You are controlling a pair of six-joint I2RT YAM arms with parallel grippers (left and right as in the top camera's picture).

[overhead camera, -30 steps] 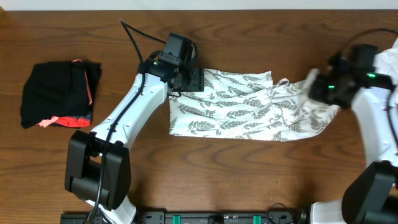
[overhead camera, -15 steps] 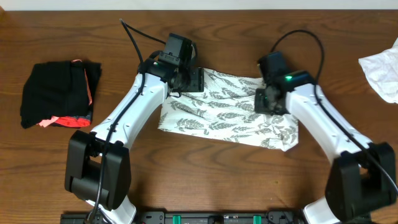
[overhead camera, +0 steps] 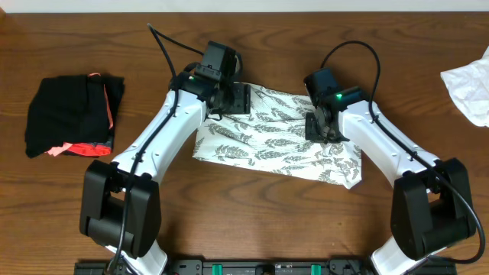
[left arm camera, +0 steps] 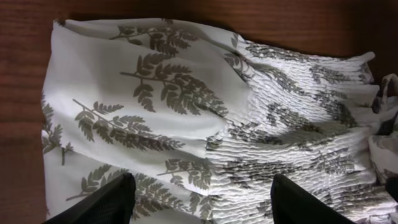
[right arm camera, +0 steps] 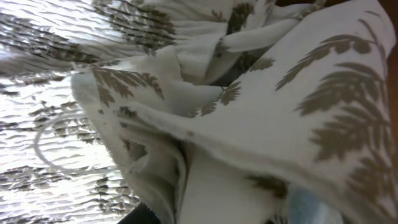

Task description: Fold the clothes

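The fern-print white dress (overhead camera: 260, 141) lies on the wooden table in the middle of the overhead view, with its right end folded over toward the middle. My left gripper (overhead camera: 238, 98) hovers above the dress's top left edge. In the left wrist view its fingers (left arm camera: 202, 205) are spread wide over the printed and smocked fabric (left arm camera: 174, 93), open. My right gripper (overhead camera: 319, 128) sits on the dress's upper right part. In the right wrist view bunched dress fabric (right arm camera: 298, 112) fills the frame and hides most of the jaws, which are slightly open. A thin white strap (right arm camera: 46, 146) loops on the smocked part.
A black bundle with coral-pink trim (overhead camera: 72, 114) lies at the far left. A plain white cloth (overhead camera: 467, 88) lies at the right edge. A black cable (overhead camera: 160, 46) runs over the left arm.
My right gripper has swung left from the table's right side, carrying the dress's right end over the middle, so the dress is shorter. The left arm has stayed still.
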